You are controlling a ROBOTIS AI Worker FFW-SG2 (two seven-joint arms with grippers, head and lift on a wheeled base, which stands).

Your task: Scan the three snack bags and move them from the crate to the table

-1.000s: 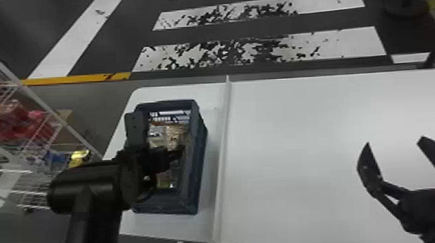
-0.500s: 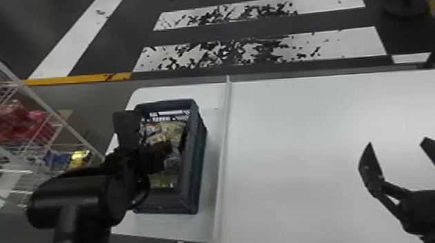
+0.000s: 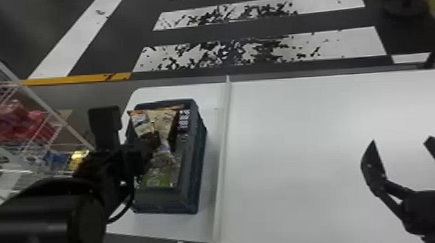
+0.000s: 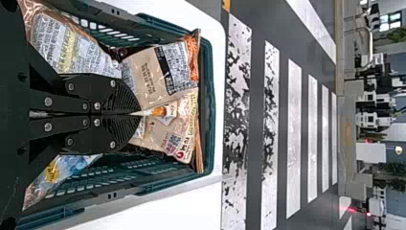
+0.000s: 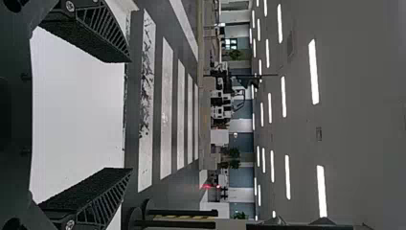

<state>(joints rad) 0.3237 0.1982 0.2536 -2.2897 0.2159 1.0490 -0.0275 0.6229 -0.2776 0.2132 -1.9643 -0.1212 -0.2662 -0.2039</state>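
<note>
Beige film is bunched up in the left tool (image 3: 158, 140), down over the crate on the robot's left; its two dark fingers (image 4: 81, 91) are pressed together on the beige snack bag (image 3: 163, 119). You can see the bag crease in toward their tips, its orange-edged end fanning out by the crate's far end. Whether its bottom is resting on anything, I can't tell from here. Two more lie in the crate (image 3: 191, 196), one to each side of those fingers: a bag with a pale printed panel (image 4: 62, 43) and a blue-and-clear bag (image 4: 69, 167), each partly hidden by the tool.

The crate is dark blue-green, standing on the white table (image 3: 297, 154) just beside a raised pale strip (image 3: 221, 150). Across that strip, well apart from the crate, the right tool (image 3: 400, 140) hangs over the table, fingers spread wide around nothing but air. Past the robot's left side there's a wire rack (image 3: 41, 98) with red packets (image 3: 16, 119).
</note>
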